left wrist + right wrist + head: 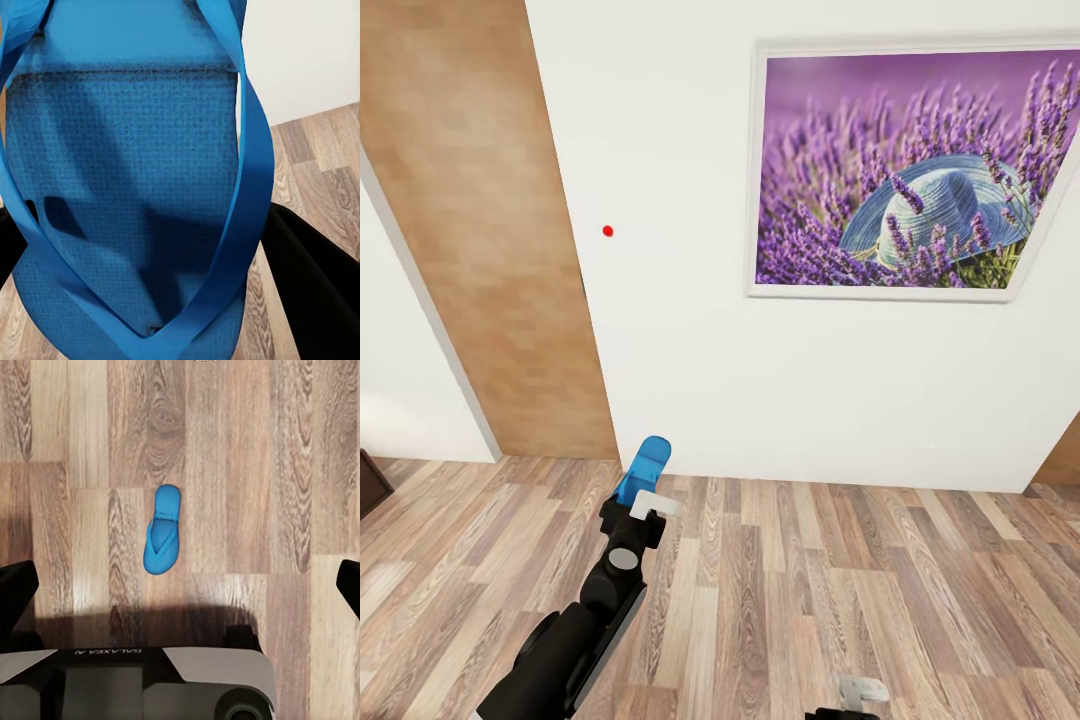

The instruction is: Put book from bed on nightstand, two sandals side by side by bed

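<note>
My left gripper (647, 503) is shut on a bright blue sandal (644, 467) and holds it upright above the wood floor, in front of a white wall. In the left wrist view that sandal (127, 172) is very close, sole and straps showing, with a black finger (315, 285) beside it. The second sandal (162, 540) lies flat on the floor planks in the right wrist view, below my right gripper (180, 585), which hangs open and well apart from it. The tip of the right gripper (860, 690) shows at the head view's lower edge. The book, the bed and the nightstand are out of view.
A light wooden door (480, 230) stands at the left of the wall, and a framed lavender picture (910, 170) hangs at the right. A dark brown furniture corner (370, 482) shows at the far left. My own base (150, 682) is close to the lying sandal.
</note>
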